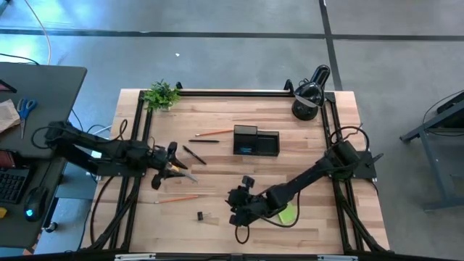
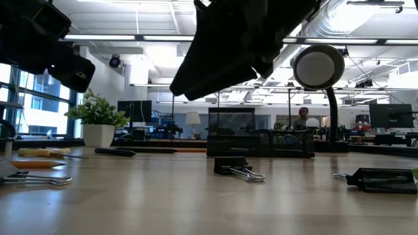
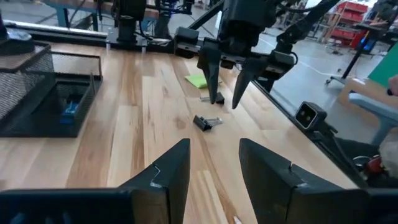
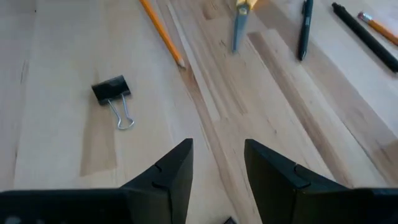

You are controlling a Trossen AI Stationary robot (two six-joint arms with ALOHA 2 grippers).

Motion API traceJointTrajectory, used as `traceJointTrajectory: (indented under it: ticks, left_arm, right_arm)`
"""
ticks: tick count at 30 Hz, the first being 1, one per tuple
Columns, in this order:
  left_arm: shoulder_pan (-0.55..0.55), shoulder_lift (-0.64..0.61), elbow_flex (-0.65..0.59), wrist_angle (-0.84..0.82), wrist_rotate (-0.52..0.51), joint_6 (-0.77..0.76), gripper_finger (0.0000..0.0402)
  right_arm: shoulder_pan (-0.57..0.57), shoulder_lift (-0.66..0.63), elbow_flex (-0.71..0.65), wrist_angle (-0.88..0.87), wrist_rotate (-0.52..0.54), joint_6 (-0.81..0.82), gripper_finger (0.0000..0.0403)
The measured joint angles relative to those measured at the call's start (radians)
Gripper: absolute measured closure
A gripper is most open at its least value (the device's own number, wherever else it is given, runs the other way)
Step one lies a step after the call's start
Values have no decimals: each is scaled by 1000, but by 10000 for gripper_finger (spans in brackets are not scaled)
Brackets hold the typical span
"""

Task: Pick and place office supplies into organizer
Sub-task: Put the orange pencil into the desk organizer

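The black mesh organizer (image 1: 256,140) stands at mid-table toward the far side, and a blue block (image 3: 69,107) lies in its low section. My left gripper (image 3: 214,168) hovers open left of centre, with nothing between its fingers. The yellow-handled scissors (image 1: 183,172) lie on the table by its fingertips. My right gripper (image 4: 217,168) is open above the wood near the front, pointing toward the table's left. A black binder clip (image 4: 112,90) lies ahead of it, untouched, and the lime sticky pad (image 1: 287,214) lies under that arm. Pencils (image 1: 177,198) and pens (image 1: 194,154) lie flat.
A black desk lamp (image 1: 310,90) stands at the far right corner and a small green plant (image 1: 161,94) at the far left. A second pencil (image 1: 214,133) and a pen (image 1: 204,141) lie left of the organizer. Bare wood stretches between the two grippers.
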Motion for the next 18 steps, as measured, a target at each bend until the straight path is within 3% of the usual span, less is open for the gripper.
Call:
traceJointTrajectory:
  ticks: [6, 12, 18]
  left_arm:
    - [-67, 0, 0, 34, -124, 16, 273]
    - [-104, -3, 0, 122, -127, 32, 273]
    - [-101, -3, 0, 134, -133, 39, 273]
  right_arm:
    - [-43, 37, 0, 228, -28, -189, 265]
    - [-125, 114, 0, 492, -176, -364, 265]
    - [-182, 181, 30, 597, -290, -423, 265]
